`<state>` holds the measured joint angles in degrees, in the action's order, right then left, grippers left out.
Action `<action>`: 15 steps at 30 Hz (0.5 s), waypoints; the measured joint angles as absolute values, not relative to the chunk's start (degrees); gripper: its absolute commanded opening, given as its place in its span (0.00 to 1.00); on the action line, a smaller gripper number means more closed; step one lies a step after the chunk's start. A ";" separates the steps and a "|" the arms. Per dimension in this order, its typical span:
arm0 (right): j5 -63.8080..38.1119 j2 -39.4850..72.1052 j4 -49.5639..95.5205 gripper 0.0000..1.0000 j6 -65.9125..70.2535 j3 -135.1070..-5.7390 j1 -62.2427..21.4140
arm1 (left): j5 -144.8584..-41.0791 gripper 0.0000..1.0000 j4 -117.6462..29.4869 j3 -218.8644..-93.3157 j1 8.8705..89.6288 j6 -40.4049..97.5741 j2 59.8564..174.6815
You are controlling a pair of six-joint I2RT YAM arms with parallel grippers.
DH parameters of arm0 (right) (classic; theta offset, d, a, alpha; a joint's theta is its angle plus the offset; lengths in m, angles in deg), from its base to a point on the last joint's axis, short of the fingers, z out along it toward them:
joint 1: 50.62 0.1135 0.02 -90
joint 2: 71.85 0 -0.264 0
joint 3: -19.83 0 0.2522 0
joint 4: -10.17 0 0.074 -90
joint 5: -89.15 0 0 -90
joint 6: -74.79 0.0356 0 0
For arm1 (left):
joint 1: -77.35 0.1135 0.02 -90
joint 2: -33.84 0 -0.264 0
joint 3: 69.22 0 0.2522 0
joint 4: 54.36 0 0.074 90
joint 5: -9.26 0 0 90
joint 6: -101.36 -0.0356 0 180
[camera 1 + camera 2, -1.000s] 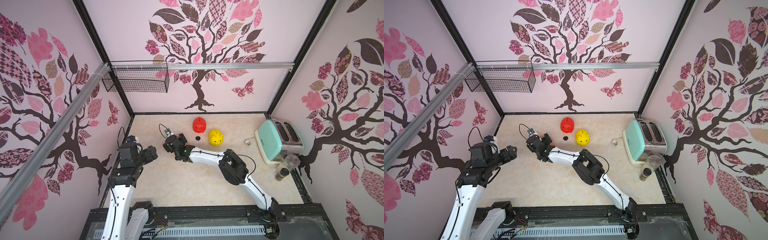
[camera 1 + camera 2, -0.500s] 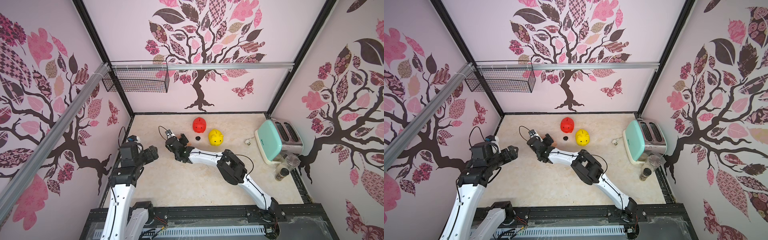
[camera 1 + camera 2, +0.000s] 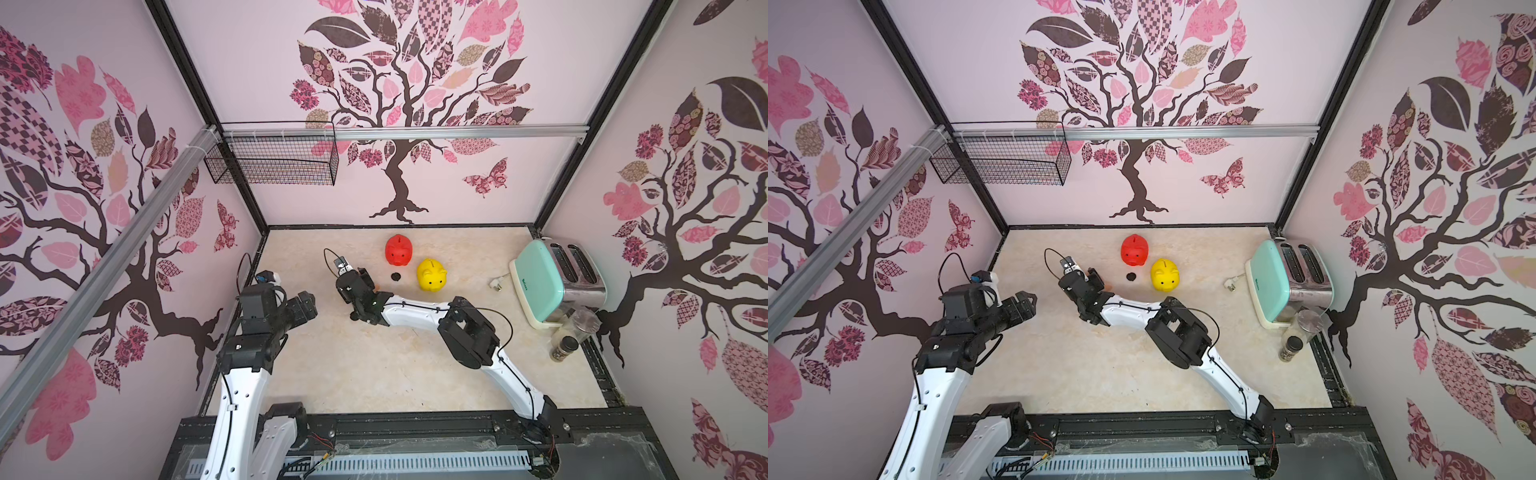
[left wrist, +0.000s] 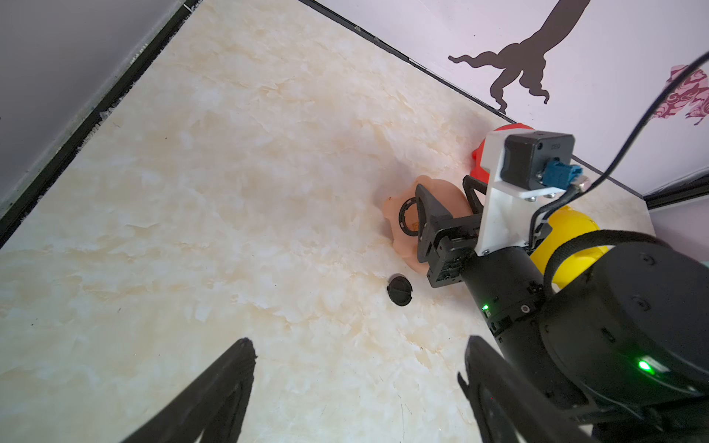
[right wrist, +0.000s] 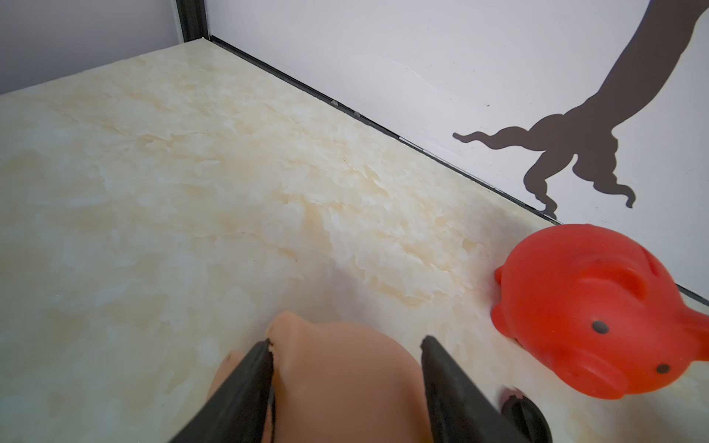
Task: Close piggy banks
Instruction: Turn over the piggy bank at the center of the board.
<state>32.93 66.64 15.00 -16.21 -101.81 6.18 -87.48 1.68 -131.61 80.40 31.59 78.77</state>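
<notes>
The peach-pink piggy bank lies on its side at the table's back middle, its round belly hole toward the left wrist camera. My right gripper is closing on it, one finger on either side; in both top views the gripper hides most of it. The red piggy bank and the yellow piggy bank stand upright just to its right. One black plug lies between them, another plug beside my right wrist. My left gripper hangs open over bare table at the left, holding nothing.
A mint-green toaster stands at the right wall with its mains plug on the table. A glass jar and a spice jar stand in front of it. A wire basket hangs on the back-left wall.
My right gripper's jaws have narrowed from wide open around the peach-pink piggy bank, and the arm has crept slightly to the right. The left arm has hardly moved.
</notes>
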 measured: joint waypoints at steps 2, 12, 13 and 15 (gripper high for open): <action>31.95 65.83 14.80 0.55 -15.25 -100.95 5.76 | -87.48 0.88 1.68 -131.61 80.31 31.48 78.77; 26.31 63.39 14.76 0.53 -7.75 -98.22 2.48 | -87.48 0.88 1.71 -131.61 80.31 31.20 78.85; 25.78 63.28 14.78 0.53 -7.03 -98.09 2.24 | -87.48 0.88 1.68 -131.61 80.29 31.20 78.85; 24.56 62.97 14.80 0.53 -5.61 -97.76 1.68 | -87.48 0.88 1.68 -131.61 80.29 31.20 78.88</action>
